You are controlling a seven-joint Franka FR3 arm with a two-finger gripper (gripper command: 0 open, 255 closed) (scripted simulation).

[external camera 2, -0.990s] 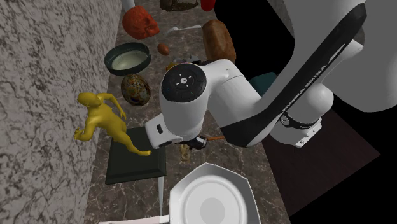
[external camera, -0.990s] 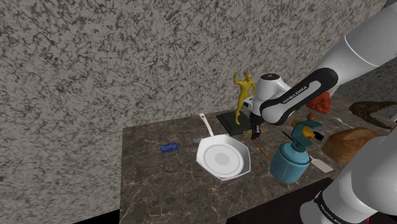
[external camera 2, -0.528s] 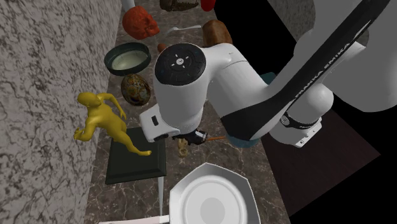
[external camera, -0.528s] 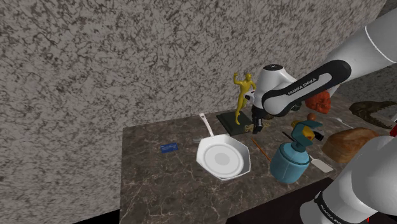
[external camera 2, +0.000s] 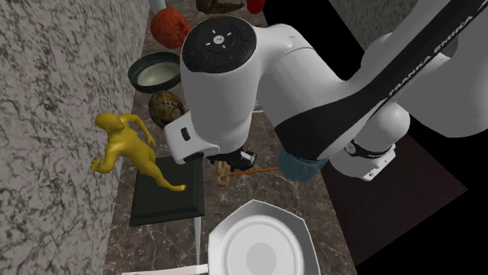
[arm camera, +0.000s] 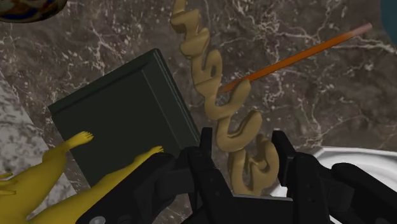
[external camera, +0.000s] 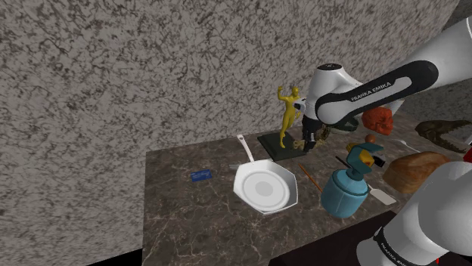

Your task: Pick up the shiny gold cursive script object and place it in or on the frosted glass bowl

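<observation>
The end effector (arm camera: 243, 141) has raised the clasped gold script (arm camera: 213, 76) higher.

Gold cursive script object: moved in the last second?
Yes. The gold cursive script object, clasped by the black gripper, rose relative to the dark statue base in the shoulder view.

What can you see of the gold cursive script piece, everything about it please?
The cursive script piece is a dull gold, smooth string of joined looping letters, one solid strip. The black gripper's fingers clasp one end between them, and the rest stretches away from the hand over the dark marble counter. Beyond it lie an orange pencil and a dark green base. I cannot tell whether its far end touches the counter.
</observation>
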